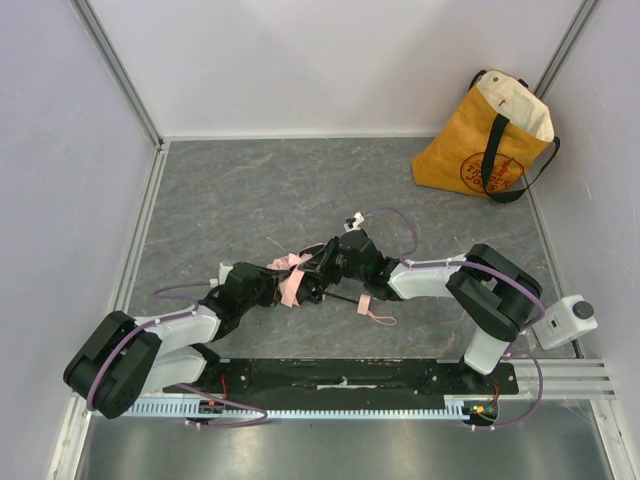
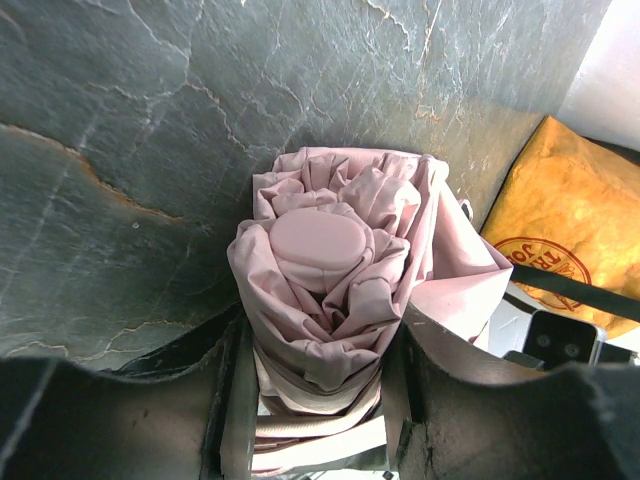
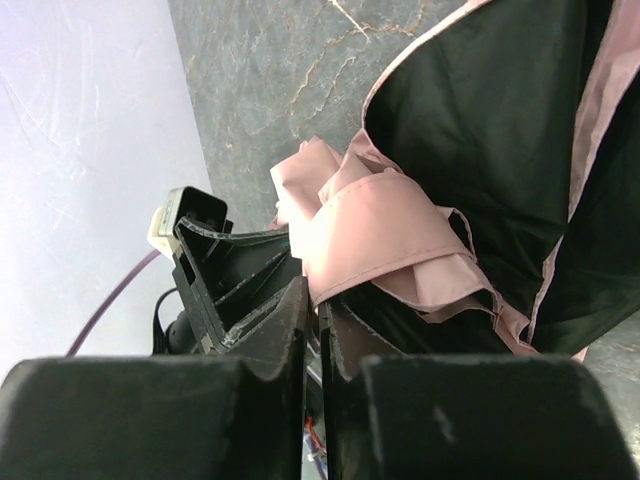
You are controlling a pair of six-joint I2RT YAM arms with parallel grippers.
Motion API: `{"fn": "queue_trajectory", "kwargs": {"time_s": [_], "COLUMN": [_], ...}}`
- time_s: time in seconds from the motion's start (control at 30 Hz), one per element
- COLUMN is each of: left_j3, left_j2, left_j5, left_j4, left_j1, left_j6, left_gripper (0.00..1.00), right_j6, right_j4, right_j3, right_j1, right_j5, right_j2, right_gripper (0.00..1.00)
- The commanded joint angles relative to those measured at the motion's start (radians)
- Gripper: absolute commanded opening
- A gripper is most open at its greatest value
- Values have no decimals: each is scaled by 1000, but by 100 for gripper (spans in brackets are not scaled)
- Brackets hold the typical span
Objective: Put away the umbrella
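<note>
The pale pink umbrella lies folded at the table's middle, between both grippers. Its thin black shaft runs right to the small pink handle, whose strap rests on the table. My left gripper is shut on the bunched fabric. In the left wrist view the umbrella fills the space between the jaws of the left gripper. My right gripper meets it from the right. In the right wrist view its fingers are nearly together, pinching a fold of the umbrella, whose black inner lining shows.
A yellow tote bag stands open at the back right corner against the wall; it also shows in the left wrist view. White walls enclose the grey stone-patterned table on the left, back and right.
</note>
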Motion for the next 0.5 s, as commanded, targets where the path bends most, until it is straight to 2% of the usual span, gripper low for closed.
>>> {"fn": "queue_trajectory", "kwargs": {"time_s": [0.0, 0.07, 0.27, 0.33, 0.4, 0.47], "left_j3": [-41, -34, 15, 12, 12, 9], "left_j2": [19, 27, 44, 50, 61, 70], "left_j5": [-15, -18, -25, -28, -29, -25], "left_j4": [-177, -190, -283, -268, -260, -236], "left_j1": [-3, -2, -2, -3, -2, -5], "left_j6": [10, -1, -56, -71, -87, -97], "left_gripper": [2, 2, 2, 2, 2, 2], "right_j6": [-51, -126, -529, -571, -567, -570], "right_j4": [77, 62, -218, -243, -202, -170], "right_j3": [11, 36, 136, 122, 84, 34], "right_j1": [-5, -3, 66, 99, 133, 176], "right_j5": [-16, -43, -197, -249, -321, -329], "right_j2": [-12, -35, -112, -124, -125, -121], "right_gripper": [2, 0, 0, 0, 0, 0]}}
